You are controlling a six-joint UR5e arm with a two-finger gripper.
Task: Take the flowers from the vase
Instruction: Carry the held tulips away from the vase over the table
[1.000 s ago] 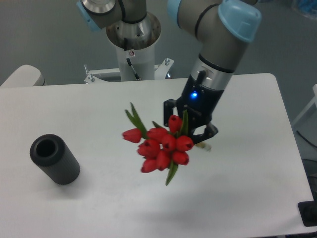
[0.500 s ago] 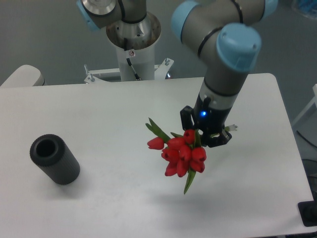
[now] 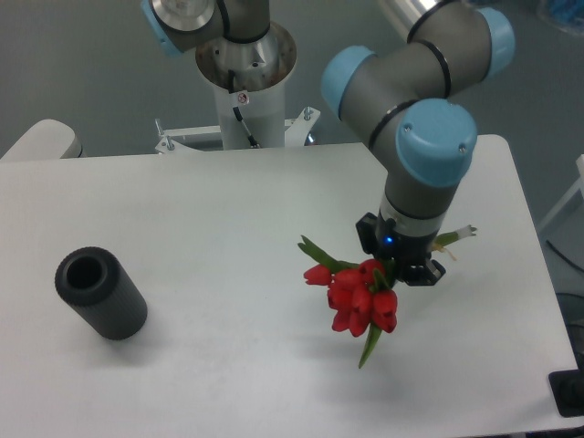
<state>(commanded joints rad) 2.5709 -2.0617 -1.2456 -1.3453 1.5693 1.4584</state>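
Flowers (image 3: 360,298) hang clamped in the gripper (image 3: 401,266), red buds just below-left of it; the vase (image 3: 99,293) stands far left.

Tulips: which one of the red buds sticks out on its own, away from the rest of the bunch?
The bud at the far left of the flowers held in the hand. It juts sideways beside a green leaf, while the others crowd together below the hand.

Bright, even light from above; soft faint shadows on the white counter (image 3: 182,210) under the flowers (image 3: 358,297) & beside the vase (image 3: 99,293). Slightly soft focus, no strong glare, bkgd a bit grainy.
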